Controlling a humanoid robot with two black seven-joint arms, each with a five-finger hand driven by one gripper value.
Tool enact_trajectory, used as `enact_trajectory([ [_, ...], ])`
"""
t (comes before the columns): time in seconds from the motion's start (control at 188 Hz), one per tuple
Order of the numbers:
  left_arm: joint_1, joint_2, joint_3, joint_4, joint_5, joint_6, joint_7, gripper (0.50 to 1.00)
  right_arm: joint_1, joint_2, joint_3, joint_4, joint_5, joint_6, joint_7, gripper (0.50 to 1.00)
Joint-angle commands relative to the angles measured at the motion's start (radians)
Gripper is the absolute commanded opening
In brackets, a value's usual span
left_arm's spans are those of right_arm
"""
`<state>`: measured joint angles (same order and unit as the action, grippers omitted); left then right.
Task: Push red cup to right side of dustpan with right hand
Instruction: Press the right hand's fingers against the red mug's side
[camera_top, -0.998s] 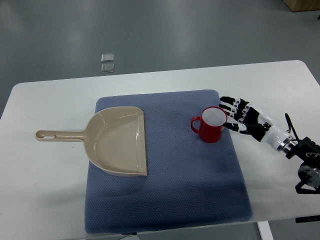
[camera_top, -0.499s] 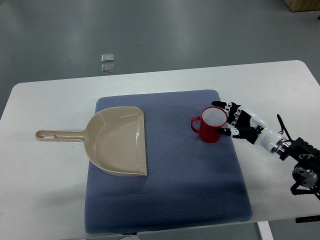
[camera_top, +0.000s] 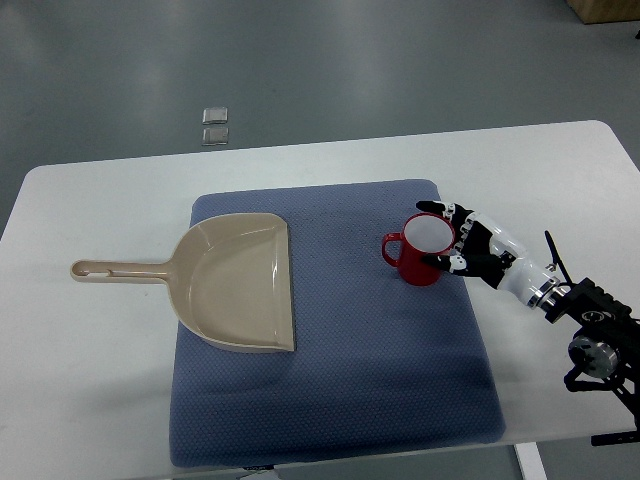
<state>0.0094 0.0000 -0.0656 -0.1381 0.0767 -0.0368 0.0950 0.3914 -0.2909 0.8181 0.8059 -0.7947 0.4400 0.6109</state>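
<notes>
A tan dustpan (camera_top: 240, 282) lies on the left part of a blue mat (camera_top: 330, 400) on the counter (camera_top: 90, 400). The red cup (camera_top: 421, 250) stands upright to its right, well apart. The right hand (camera_top: 470, 245) cups its right side, fingers (camera_top: 440, 262) loosely curled against it.

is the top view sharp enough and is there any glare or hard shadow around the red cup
Top view: sharp throughout, no motion blur on the right hand at the red cup; lighting is soft and even, with only a faint shadow by the dustpan on the blue mat; mild sheen on the grey floor and white table, no glare hiding anything.
</notes>
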Motion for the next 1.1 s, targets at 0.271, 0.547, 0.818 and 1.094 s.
enact_trajectory([
  [0.271, 0.0, 0.0, 0.0, 0.0, 0.0, 0.0, 0.0, 1.0, 0.0, 0.03, -0.001, -0.001, 0.0, -0.029, 0.0, 0.924],
  [0.547, 0.0, 0.0, 0.0, 0.0, 0.0, 0.0, 0.0, 1.0, 0.0, 0.052, -0.001, -0.001, 0.0, -0.041, 0.0, 0.924],
  [0.818, 0.0, 0.0, 0.0, 0.0, 0.0, 0.0, 0.0, 1.0, 0.001, 0.062, -0.002, -0.002, -0.005, -0.056, 0.0, 0.924],
  [1.094, 0.0, 0.0, 0.001, 0.0, 0.0, 0.0, 0.0, 1.0, 0.0, 0.088, -0.002, -0.011, -0.021, -0.089, 0.0, 0.924],
])
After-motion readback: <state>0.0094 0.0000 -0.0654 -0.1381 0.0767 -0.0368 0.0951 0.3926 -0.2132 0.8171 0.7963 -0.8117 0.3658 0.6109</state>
